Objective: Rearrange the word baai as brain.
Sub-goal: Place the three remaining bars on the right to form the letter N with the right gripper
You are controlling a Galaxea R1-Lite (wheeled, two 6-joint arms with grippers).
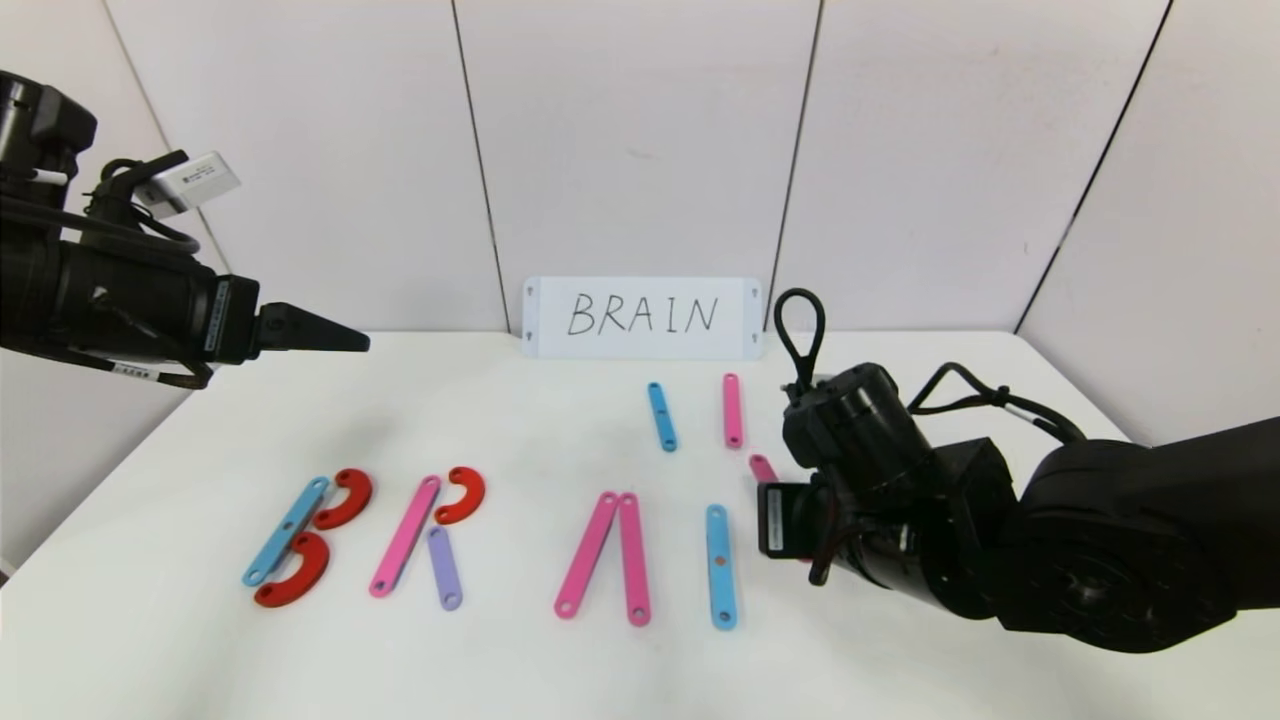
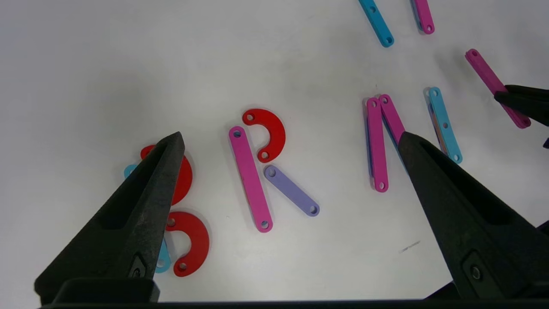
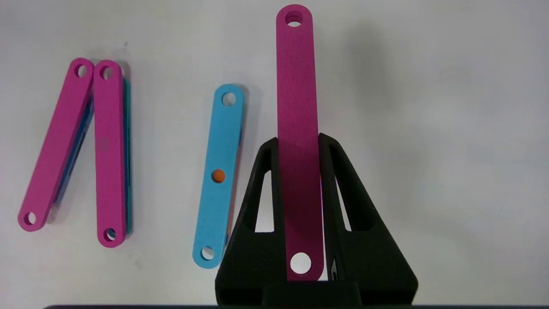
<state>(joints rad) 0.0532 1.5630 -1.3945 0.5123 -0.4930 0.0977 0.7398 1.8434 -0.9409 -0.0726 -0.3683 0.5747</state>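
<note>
The plastic letters lie in a row on the white table. B is a blue strip (image 1: pixel 286 529) with two red curves (image 1: pixel 345 498). R is a pink strip (image 1: pixel 404 536), a red curve (image 1: pixel 461 494) and a purple strip (image 1: pixel 444 567). Two pink strips (image 1: pixel 610 557) lean together, and a blue strip (image 1: pixel 721 565) lies to their right. My right gripper (image 3: pixel 298 141) is shut on a pink strip (image 3: pixel 296 86), low over the table just right of that blue strip (image 3: pixel 218 171). My left gripper (image 2: pixel 291 137) is open and empty, raised at the far left.
A white card (image 1: pixel 642 317) with handwritten BRAIN stands against the back wall. A spare blue strip (image 1: pixel 661 416) and a spare pink strip (image 1: pixel 732 410) lie in front of it. The right arm covers the table's right side.
</note>
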